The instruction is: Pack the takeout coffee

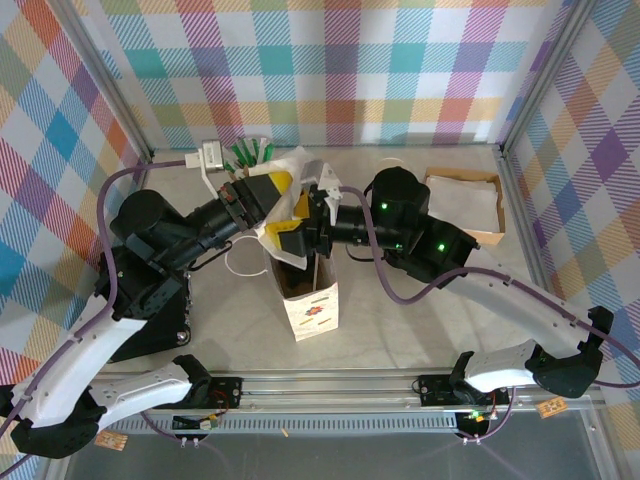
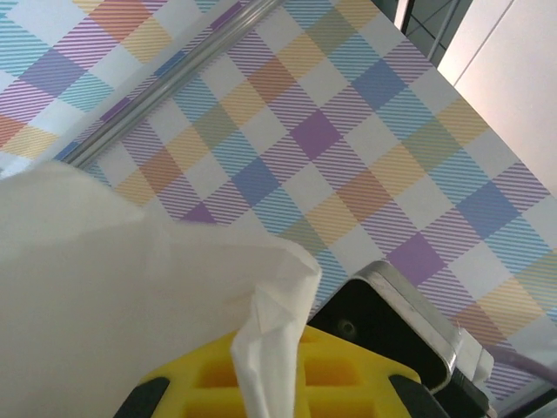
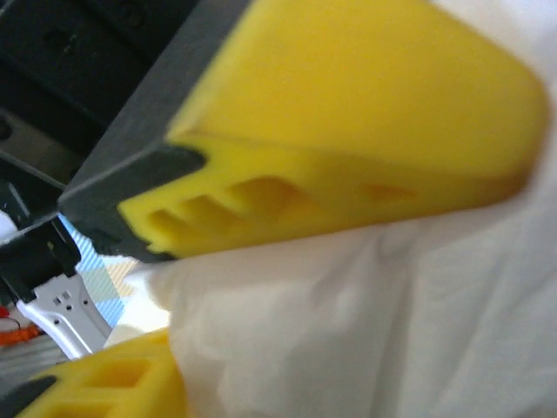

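**Handling the Paper at the Bag Mouth**

**Condition.** The paper bag (image 1: pixel 315 305) stands upright on the desk (image 1: pixel 385 335) with its mouth up. Both hands meet just above it.
- The left hand (image 1: pixel 272 188) is pressed together on a fold of thin white paper (image 2: pixel 130 287).
- The right hand (image 1: pixel 290 238) has its yellow fingers (image 3: pixel 348 131) on either side of the same paper. They do not pinch it yet.
- The takeout coffee is probably inside the bag, but hands and paper cover part of the mouth, so its position cannot be confirmed.

**Procedure (judged).** The step appears to be passing the paper from the left hand to the right.
1. Make the left pinch the anchor.
2. Close the right hand on paper only, clear of the bag wall.
3. Move both hands together, because thin paper tears under opposed pull.
4. Avoid sideways load, because the bag looks light and may tip.
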Robot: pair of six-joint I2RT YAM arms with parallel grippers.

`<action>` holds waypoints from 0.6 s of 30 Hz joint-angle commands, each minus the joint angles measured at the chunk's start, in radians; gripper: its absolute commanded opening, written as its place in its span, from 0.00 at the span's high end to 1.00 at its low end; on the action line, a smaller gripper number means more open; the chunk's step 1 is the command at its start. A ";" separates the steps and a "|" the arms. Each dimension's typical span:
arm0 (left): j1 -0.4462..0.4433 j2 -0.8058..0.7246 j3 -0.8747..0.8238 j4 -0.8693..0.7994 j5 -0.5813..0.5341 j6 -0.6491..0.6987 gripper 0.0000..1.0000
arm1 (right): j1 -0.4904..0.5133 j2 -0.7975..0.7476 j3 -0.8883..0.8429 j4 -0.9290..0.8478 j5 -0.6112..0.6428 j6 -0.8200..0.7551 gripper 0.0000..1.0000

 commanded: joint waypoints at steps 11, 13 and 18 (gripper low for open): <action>0.006 -0.059 0.005 0.018 -0.096 0.064 0.47 | -0.021 -0.038 0.011 -0.130 0.002 0.019 1.00; 0.006 -0.093 0.007 -0.039 -0.173 0.109 0.10 | -0.024 -0.026 0.028 -0.212 0.045 0.003 1.00; 0.006 -0.189 0.061 -0.264 -0.394 0.314 0.00 | -0.029 0.027 0.071 -0.467 0.103 -0.017 1.00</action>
